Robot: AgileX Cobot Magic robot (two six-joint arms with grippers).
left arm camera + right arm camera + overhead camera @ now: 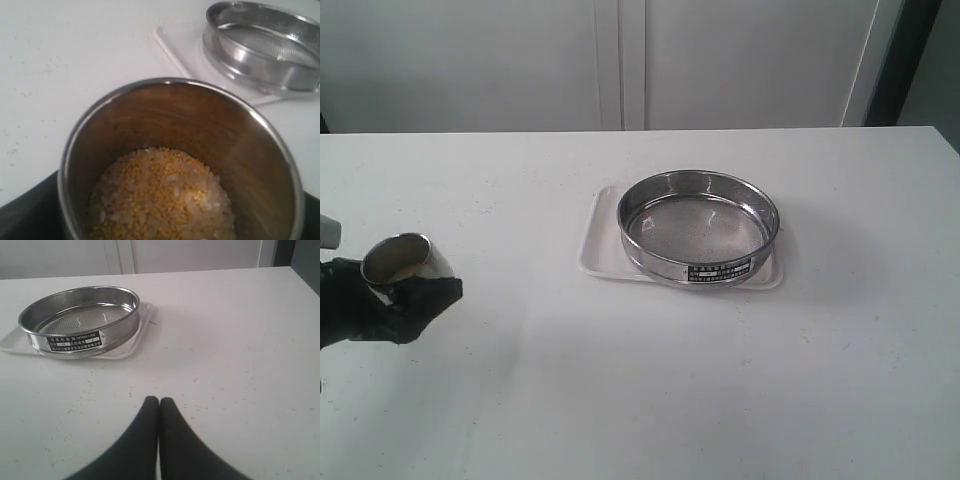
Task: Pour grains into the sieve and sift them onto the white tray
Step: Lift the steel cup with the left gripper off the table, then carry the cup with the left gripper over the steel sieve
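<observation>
**Cup, surface and backdrop**

We see a small rounded steel cup (pixel 408 257), tilted, at the left of the white surface (pixel 650 400), which carries faint specks (pixel 195 380). Behind, we see pale wall panels (pixel 620 60) and a dark vertical strip (pixel 902 60).

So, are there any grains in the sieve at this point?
No, the sieve mesh is bare in the right wrist view, and the grains lie in the steel cup.

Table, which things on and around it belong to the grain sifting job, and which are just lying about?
Job: cup held by the left gripper, grains inside it, sieve, white tray under the sieve.
Not the job: faint specks on the table, shut right gripper, cabinet doors behind.
</observation>
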